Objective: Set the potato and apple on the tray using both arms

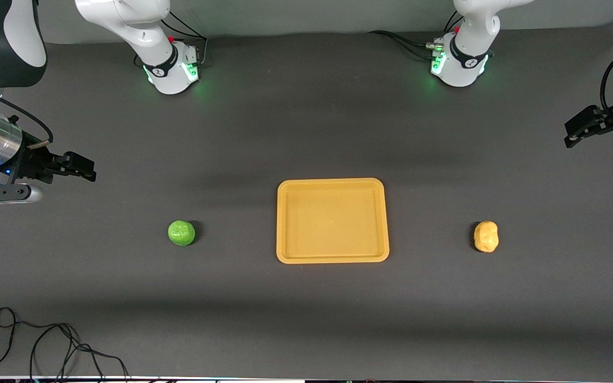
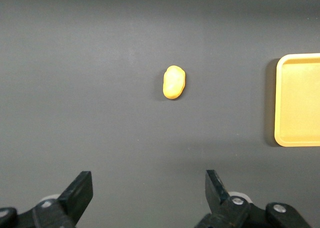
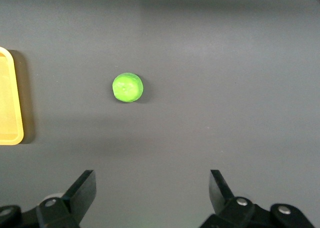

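The mustard-yellow tray [image 1: 333,182] lies empty in the middle of the table. The green apple [image 1: 181,233] sits on the table beside it toward the right arm's end. The yellow-tan potato [image 1: 486,236] sits beside the tray toward the left arm's end. My right gripper [image 1: 91,169] is open and empty, up over the table at the right arm's end. My left gripper [image 1: 570,135] is open and empty, up over the left arm's end. The left wrist view shows the potato [image 2: 174,82], the tray's edge [image 2: 279,102] and the left gripper [image 2: 149,188]. The right wrist view shows the apple [image 3: 128,87], the tray's edge [image 3: 18,112] and the right gripper [image 3: 152,187].
The two arm bases [image 1: 173,66] [image 1: 461,61] stand with green lights, farthest from the front camera. A loose black cable [image 1: 46,346] lies near the table's front edge toward the right arm's end. The table top is dark grey.
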Robot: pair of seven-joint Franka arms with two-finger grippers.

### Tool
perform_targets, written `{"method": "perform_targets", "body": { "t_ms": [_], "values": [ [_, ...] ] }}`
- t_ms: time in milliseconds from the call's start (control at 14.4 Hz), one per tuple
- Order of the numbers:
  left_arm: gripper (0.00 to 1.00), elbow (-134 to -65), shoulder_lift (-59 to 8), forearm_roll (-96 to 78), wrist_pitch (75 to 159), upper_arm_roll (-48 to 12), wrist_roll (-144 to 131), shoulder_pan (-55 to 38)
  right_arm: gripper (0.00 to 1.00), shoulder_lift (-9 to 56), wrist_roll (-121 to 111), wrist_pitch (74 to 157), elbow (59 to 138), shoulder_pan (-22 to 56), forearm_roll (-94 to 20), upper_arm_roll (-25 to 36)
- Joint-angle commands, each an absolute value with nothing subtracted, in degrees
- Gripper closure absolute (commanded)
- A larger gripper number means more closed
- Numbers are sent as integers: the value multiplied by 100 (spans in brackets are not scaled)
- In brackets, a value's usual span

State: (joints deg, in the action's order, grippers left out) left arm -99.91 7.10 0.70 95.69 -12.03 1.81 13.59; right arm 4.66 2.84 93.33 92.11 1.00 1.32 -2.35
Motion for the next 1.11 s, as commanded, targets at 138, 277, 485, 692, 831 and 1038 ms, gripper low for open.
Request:
{"method": "perform_targets", "body": {
  "t_ms": [138,277,485,692,831,1038],
  "values": [
    [0,-10178,844,-70,9756,-1160,290,1354,0,431,237,9246,9149,123,105,-229],
    [0,-10178,835,-79,9747,-1160,273,1354,0,431,246,9246,9149,123,105,-229],
    [0,-10178,651,-176,9921,-1160,273,1354,0,448,246,9237,9149,123,105,-220],
    [0,-10317,151,-62,10317,-1178,308,1283,0,448,246,9220,9149,123,97,-220],
    [0,-10756,-25,61,11001,-1213,308,1222,0,457,281,9255,9158,123,105,-229],
    [0,-10925,-657,307,11828,-1222,238,1160,0,667,290,9421,9167,456,123,-229]
  ]
}}
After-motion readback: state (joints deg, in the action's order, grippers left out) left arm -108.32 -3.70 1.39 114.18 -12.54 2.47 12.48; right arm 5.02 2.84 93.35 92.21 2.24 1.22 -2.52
